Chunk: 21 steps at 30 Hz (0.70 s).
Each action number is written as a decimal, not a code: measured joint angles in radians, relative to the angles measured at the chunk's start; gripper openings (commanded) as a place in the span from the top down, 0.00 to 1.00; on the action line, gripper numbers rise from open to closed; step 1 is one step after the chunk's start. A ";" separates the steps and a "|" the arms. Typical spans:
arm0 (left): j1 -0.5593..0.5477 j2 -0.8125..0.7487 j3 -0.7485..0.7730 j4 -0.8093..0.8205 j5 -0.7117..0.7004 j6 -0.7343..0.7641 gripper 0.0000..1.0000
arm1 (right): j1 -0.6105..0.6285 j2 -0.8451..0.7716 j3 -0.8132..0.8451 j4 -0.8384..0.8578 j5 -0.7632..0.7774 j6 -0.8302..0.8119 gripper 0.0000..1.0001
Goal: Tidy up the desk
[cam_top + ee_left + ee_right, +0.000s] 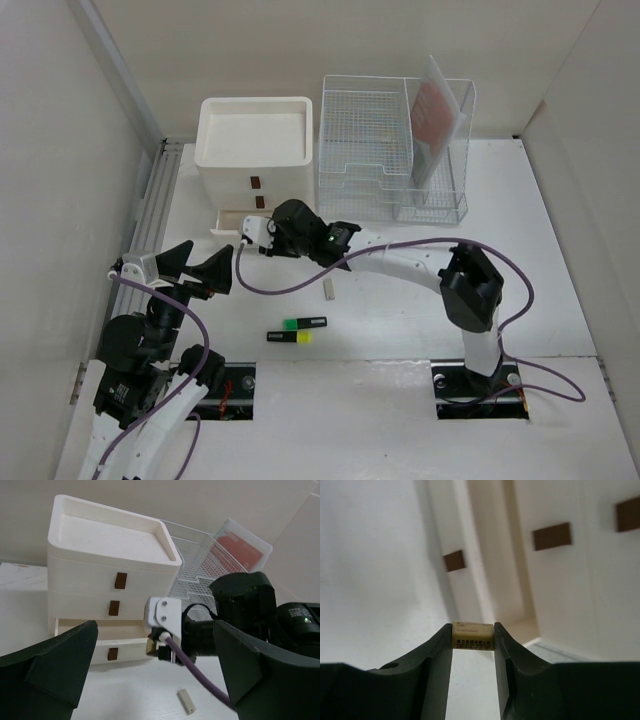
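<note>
Desk: large flat matte white tabletop [400,300] enclosed by pale beige walls, bearing every item.
Right gripper [472,628]: black fingers clamped on a small cream rectangular block [473,637] with printed text, at the pulled-out bottom drawer [100,635] of the white three-drawer plastic box [255,150].
Left gripper [197,265]: fingers spread wide, holding nothing, near the box.
Loose items: green-tipped highlighter [305,323] and yellow-tipped highlighter [290,337] side by side mid-desk; small white stick [329,288] just beyond.

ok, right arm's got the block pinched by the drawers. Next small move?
Probably ease the right gripper forward until it is over the open bottom drawer, then release. The gripper is shut on the block, and the drawer stands pulled out just ahead. The block looks just short of the opening.
</note>
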 measured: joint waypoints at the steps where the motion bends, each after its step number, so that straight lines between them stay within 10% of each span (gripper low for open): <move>1: 0.000 0.000 0.000 0.000 0.000 0.000 0.00 | -0.011 0.006 0.016 0.000 0.020 -0.001 0.89; 11: 0.000 0.000 0.000 0.000 0.000 0.000 0.00 | -0.099 0.136 0.146 0.028 0.146 -0.002 0.88; 21: 0.000 -0.006 0.000 0.000 0.000 0.000 0.00 | -0.106 0.181 0.188 0.028 0.171 0.000 0.55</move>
